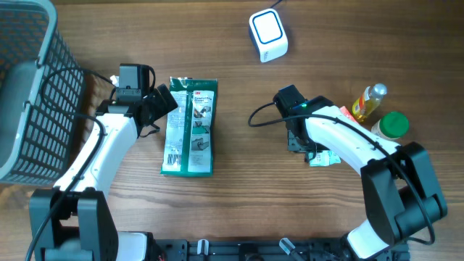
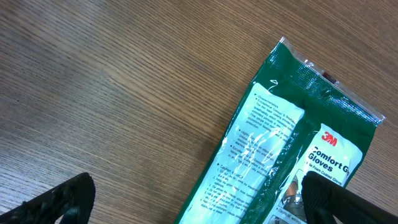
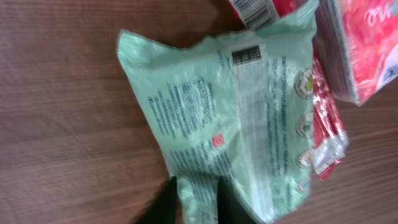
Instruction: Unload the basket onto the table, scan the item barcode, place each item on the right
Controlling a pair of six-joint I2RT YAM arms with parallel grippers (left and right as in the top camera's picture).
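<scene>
Right wrist: right gripper part open just over mint-green packet on table; left gripper spread wide over green gloves pack.

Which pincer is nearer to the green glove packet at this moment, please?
Left. The left pincer is open at the edge of the green glove packet, one finger over it. The right pincer is well off to its right, part open over a pale green pouch.
</scene>
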